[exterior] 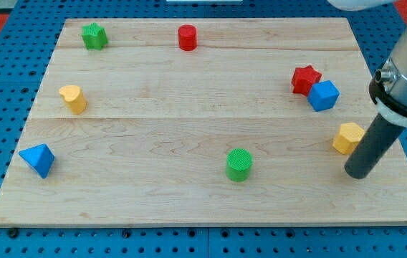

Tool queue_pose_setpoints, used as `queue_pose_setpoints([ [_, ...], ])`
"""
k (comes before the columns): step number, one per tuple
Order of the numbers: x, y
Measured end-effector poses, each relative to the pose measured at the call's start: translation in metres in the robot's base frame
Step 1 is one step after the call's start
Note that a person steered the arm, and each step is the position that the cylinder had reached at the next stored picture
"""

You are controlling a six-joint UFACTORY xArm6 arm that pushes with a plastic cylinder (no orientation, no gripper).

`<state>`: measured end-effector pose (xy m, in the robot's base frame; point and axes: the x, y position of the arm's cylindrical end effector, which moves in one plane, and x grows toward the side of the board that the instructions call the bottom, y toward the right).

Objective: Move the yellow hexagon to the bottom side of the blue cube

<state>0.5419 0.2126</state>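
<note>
Right-edge yellow hexagon (pixel 348 137) beside my tip (pixel 357 173)

The arm reaches in from the view's upper right, its dark rod slanting down and leftward; my tip (pixel 357 172) rests near the board's right edge, toward the lower corner.
</note>
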Motion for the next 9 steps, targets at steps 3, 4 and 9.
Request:
queue_pose_setpoints([
  [3,-0.020,-0.033],
  [4,-0.014,-0.001],
  [9,-0.046,0.015],
])
